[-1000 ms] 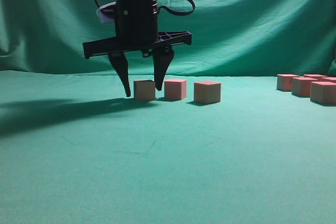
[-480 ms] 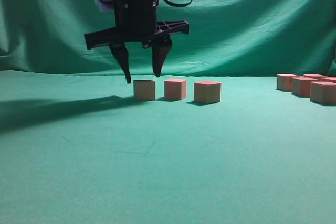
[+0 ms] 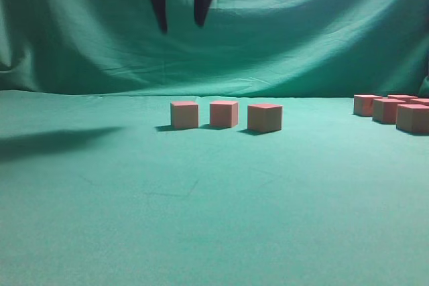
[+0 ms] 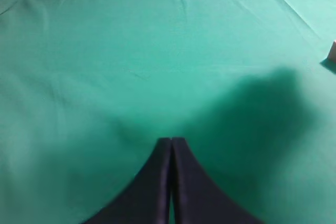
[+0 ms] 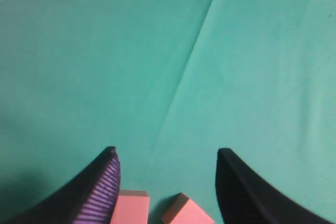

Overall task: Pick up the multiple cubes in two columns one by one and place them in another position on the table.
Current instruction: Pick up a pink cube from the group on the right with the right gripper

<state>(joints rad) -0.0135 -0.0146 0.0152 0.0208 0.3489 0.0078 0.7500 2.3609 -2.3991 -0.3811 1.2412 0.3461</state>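
Broadly, the worktop (image 3: 214, 219) carries three cubes (image 3: 224, 114) mid-row and more cubes far right (image 3: 392, 110). Right fingers (image 3: 181, 5), half spread and empty, hang high above the row; the unmoved cubes lie rightward. Left fingers (image 4: 171, 153) are pressed together, empty.

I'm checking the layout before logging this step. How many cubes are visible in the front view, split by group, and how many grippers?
Cubes in the middle row: 3
Cubes in the cluster at the right edge: 5 visible; more may be cut off
Grippers: 1, the right gripper, open and empty, high above the row
Total: 8 cubes, 1 gripper
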